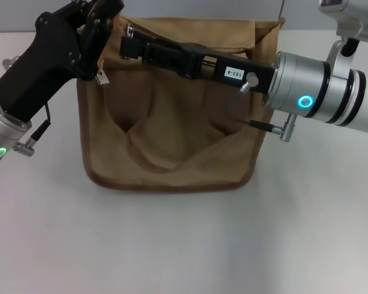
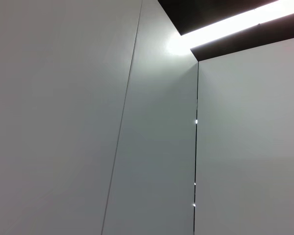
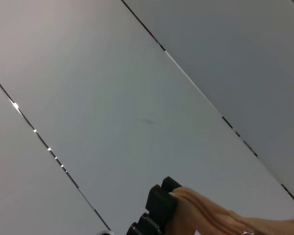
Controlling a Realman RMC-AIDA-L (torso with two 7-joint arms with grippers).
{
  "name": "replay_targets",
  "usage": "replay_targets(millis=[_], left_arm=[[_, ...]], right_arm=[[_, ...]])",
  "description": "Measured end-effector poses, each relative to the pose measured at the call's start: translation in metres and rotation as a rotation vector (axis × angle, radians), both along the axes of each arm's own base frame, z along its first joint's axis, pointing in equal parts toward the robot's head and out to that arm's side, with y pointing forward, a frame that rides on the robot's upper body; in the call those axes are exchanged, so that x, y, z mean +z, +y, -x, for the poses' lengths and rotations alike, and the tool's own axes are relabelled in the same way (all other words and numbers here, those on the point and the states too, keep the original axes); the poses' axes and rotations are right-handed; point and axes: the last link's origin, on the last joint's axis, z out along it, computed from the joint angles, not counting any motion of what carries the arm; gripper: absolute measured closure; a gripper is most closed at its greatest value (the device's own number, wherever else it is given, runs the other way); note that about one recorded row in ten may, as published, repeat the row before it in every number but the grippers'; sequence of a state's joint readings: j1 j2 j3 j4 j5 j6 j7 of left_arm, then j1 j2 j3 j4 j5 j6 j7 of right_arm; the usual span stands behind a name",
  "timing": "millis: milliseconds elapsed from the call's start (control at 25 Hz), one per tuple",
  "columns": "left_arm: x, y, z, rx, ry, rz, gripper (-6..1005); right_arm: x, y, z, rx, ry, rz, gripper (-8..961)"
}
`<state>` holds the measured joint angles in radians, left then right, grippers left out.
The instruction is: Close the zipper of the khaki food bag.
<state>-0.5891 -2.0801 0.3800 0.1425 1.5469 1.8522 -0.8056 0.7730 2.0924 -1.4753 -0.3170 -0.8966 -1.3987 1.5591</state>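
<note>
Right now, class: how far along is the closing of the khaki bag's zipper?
Done: both grippers have reached the khaki food bag. In hand: the left gripper is at its top left corner, and the right gripper lies across the top. Left: the zipper cannot be judged closed.

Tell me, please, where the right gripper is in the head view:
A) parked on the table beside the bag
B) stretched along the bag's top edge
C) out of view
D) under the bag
B: the right gripper lies along the top of the khaki food bag.
</note>
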Motion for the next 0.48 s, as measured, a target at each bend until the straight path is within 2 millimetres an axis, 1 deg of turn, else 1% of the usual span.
replay_targets(millis=[200, 320, 480], left_arm=[[0.0006, -0.0007, 0.0007, 0.002, -0.003, -0.002, 919], [0.0000, -0.0009, 0.0004, 0.001, -0.004, 0.001, 919], [-0.0010, -0.0011, 0.0001, 0.003, -0.009, 0.004, 919]], right_arm=[[0.0007, 0.0001, -0.0026, -0.011, 0.002, -0.004, 271], [0.0004, 0.0003, -0.0006, -0.005, 0.001, -0.001, 317], [-0.0003, 0.0005, 0.0002, -0.007, 0.000, 0.007, 461]])
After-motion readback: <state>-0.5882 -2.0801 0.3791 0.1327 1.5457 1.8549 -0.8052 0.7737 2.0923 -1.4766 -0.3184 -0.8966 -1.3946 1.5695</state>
